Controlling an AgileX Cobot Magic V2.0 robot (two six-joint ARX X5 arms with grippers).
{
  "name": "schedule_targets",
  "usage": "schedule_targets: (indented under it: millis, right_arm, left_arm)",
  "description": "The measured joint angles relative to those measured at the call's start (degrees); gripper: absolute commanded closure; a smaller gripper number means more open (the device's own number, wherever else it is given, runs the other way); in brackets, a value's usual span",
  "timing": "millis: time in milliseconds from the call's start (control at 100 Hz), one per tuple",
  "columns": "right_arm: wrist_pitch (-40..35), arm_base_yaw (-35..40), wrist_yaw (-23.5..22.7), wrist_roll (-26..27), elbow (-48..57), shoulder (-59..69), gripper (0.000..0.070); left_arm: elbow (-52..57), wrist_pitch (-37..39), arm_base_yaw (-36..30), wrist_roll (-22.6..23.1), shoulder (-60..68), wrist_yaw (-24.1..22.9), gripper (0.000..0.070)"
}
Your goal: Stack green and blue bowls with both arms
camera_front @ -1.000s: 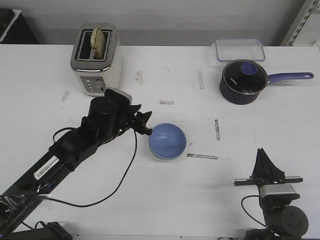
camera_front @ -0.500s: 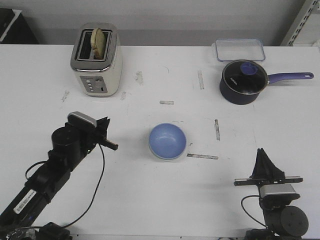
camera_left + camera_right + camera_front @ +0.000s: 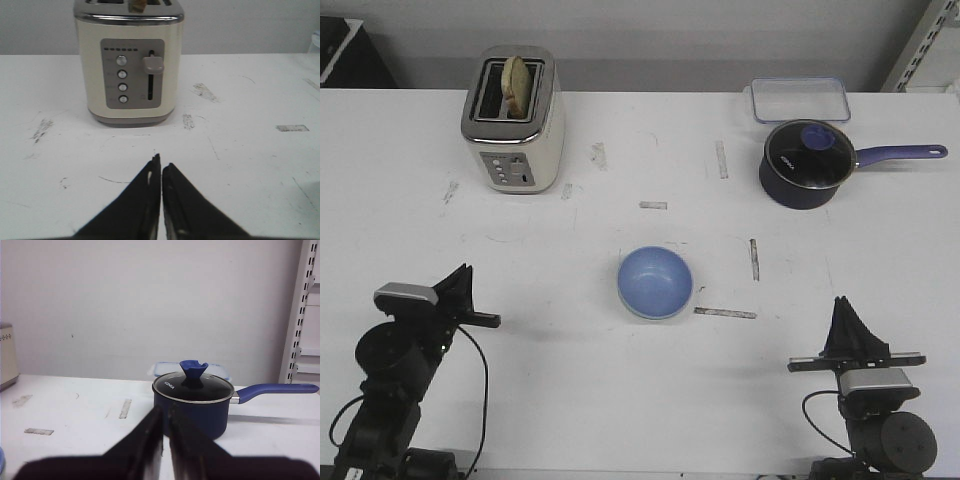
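Observation:
The light blue bowl (image 3: 655, 281) sits upright at the table's middle, with a pale rim just showing under its near edge. I cannot tell whether that rim is the green bowl, and no green bowl shows anywhere else. A sliver of the blue bowl also shows in the right wrist view (image 3: 1, 460). My left gripper (image 3: 467, 270) is shut and empty, well above the table at the front left, well left of the bowl, and points at the toaster in the left wrist view (image 3: 161, 161). My right gripper (image 3: 842, 302) is shut and empty at the front right, and points at the saucepan in the right wrist view (image 3: 166, 410).
A cream toaster (image 3: 513, 120) with bread in it stands at the back left and shows in the upper part of the left wrist view (image 3: 129, 65). A dark blue saucepan (image 3: 805, 165) with a glass lid stands at the back right (image 3: 192, 405), with a clear lidded box (image 3: 800, 98) behind it.
My left arm has pulled back from the blue bowl's left rim to the table's front left. The bowl and the right arm have not moved.

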Motion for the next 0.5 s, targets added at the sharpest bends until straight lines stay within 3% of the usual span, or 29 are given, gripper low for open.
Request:
schedule_targets:
  millis: [210, 500]
  right_arm:
    - [0.0, 0.0, 0.0, 0.0, 0.0, 0.0, 0.0687]
    - [0.0, 0.0, 0.0, 0.0, 0.0, 0.0, 0.0687]
  left_arm:
    - [-8.7, 5.3, 2.0, -0.7, -12.5, 0.0, 0.0699]
    - [-9.9, -1.7, 2.0, -0.9, -24.4, 0.1, 0.0699]
